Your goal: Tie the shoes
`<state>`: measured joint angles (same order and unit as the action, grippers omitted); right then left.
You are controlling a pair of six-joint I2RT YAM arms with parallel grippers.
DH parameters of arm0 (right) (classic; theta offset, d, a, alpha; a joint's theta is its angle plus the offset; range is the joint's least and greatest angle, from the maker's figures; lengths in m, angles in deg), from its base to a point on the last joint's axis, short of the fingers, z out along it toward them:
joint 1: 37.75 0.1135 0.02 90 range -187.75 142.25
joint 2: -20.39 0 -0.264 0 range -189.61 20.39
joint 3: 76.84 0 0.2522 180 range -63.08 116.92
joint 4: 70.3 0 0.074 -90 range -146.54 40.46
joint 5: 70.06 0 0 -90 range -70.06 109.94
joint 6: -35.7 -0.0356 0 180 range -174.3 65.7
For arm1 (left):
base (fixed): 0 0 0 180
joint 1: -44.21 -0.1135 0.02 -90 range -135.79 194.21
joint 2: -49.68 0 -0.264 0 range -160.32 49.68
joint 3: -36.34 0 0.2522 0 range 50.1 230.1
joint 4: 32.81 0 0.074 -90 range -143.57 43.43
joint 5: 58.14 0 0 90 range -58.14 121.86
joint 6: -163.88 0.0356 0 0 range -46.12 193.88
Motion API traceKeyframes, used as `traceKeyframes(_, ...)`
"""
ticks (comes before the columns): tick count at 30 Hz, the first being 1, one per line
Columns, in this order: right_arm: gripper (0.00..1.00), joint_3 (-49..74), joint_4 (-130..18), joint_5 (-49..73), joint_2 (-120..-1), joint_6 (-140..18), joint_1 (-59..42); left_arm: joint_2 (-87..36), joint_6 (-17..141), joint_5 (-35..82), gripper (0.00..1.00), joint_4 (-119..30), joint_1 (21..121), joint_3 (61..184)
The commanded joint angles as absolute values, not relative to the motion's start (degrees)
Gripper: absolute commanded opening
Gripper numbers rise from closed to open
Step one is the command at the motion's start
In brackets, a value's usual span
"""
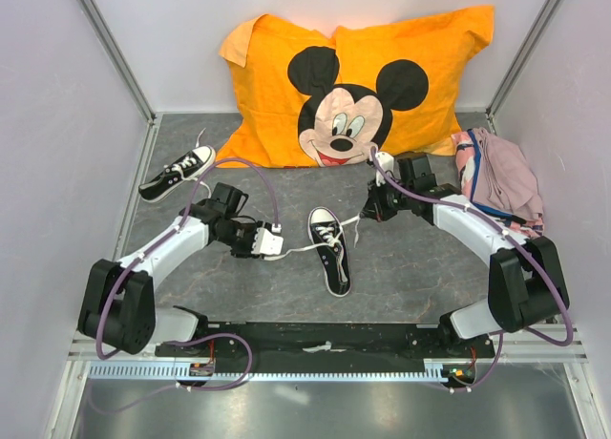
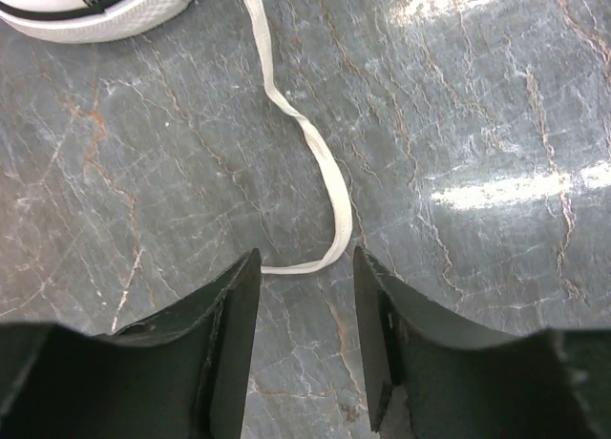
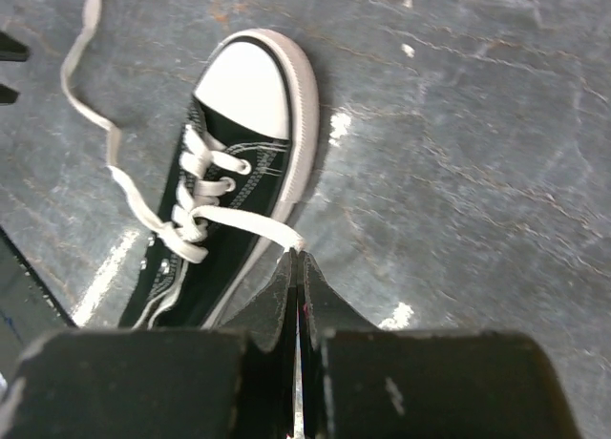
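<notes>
- Lying near the centre of the top view, one shoe (image 1: 329, 253) rests on its sole on the grey marbled table (image 1: 410, 267), white toe cap toward the top of the frame and heel toward the bottom.
- A second shoe (image 1: 178, 173) sits well apart at the upper left of that view, close to the left wall, with its laces loose.
- At the right of the centre shoe, the right gripper (image 3: 298, 258) has its jaws pressed together on the taut lace (image 3: 248, 224). That lace runs straight from the eyelets, over the shoe's white rim, to the fingertips.
- At the left of the centre shoe, the left gripper (image 2: 305, 262) has its jaws parted, with a clear gap between them.
- In the left wrist view, the slack lace (image 2: 315, 153) trails down from the shoe at the upper left and loops back across the table just ahead of the two fingertips. It lies flat and unclamped.
- An orange pillow (image 1: 277, 86) leans against the back wall at the top centre, printed with Mickey Mouse's face.
- Pink cloth (image 1: 506, 177) is bunched at the right edge, beside the right arm.
</notes>
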<state>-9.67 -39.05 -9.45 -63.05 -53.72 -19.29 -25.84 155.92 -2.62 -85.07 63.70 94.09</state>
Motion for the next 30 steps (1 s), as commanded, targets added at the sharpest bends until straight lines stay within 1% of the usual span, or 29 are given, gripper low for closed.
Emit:
traceKeyframes(1, 0.00, -5.96, -43.00, -12.67, -62.76, -54.12, -17.98, -29.15, 158.25, -2.95, 0.52, -85.07, 62.85, 95.80)
traceKeyframes(8, 0.00, -3.85, -46.26, -13.11, -63.28, -54.12, -15.08, -36.62, 163.61, 0.13, 0.54, -82.25, 61.97, 97.99)
traceKeyframes(11, 0.00, -2.44, -47.31, -13.46, -64.60, -54.21, -12.97, -38.64, 165.63, 1.18, 0.51, -82.51, 61.97, 98.18)
traceKeyframes(13, 0.00, -1.83, -48.54, -13.11, -65.56, -54.12, -10.86, -38.82, 168.26, 1.97, 0.46, -83.65, 62.06, 97.65)
traceKeyframes(14, 0.00, -1.65, -48.98, -12.94, -65.91, -54.12, -10.16, -38.21, 168.79, 1.98, 0.43, -83.83, 62.06, 96.43)
traceKeyframes(15, 0.00, -1.47, -49.94, -12.85, -66.70, -54.12, -9.11, -37.60, 169.32, 2.06, 0.30, -84.01, 61.97, 95.64)
traceKeyframes(17, 0.00, -0.77, -50.65, -12.76, -67.76, -55.60, -7.96, -34.80, 170.29, 1.28, 0.18, -85.49, 62.23, 93.36)
traceKeyframes(18, 0.00, -0.51, -51.09, -12.84, -68.29, -55.96, -7.00, -33.39, 170.38, 0.75, 0.08, -86.20, 62.41, 92.65)
traceKeyframes(19, 0.00, 0.11, -51.36, -13.28, -69.25, -56.23, -6.47, -32.16, 170.21, -0.47, 0.04, -87.25, 62.58, 91.94)
traceKeyframes(20, 0.00, 0.29, -51.71, -13.37, -69.78, -56.49, -6.03, -30.93, 170.03, -1.09, 0.02, -88.13, 63.11, 90.80)
traceKeyframes(25, 0.00, 0.64, -54.61, -14.60, -72.94, -58.34, -2.68, -19.42, 166.70, -5.66, 0.02, -94.72, 66.53, 88.07)
traceKeyframes(27, 0.01, 1.07, -54.78, -15.39, -74.61, -58.86, -1.54, -14.34, 164.68, -7.07, 0.02, -96.57, 69.52, 87.98)
traceKeyframes(29, 0.09, 1.60, -54.52, -16.01, -75.49, -60.26, -1.45, -11.50, 160.64, -8.83, 0.02, -97.10, 73.29, 88.77)
traceKeyframes(30, 0.17, 2.56, -53.13, -16.01, -75.76, -60.19, -1.62, -10.10, 159.15, -9.27, 0.02, -97.10, 74.79, 89.21)
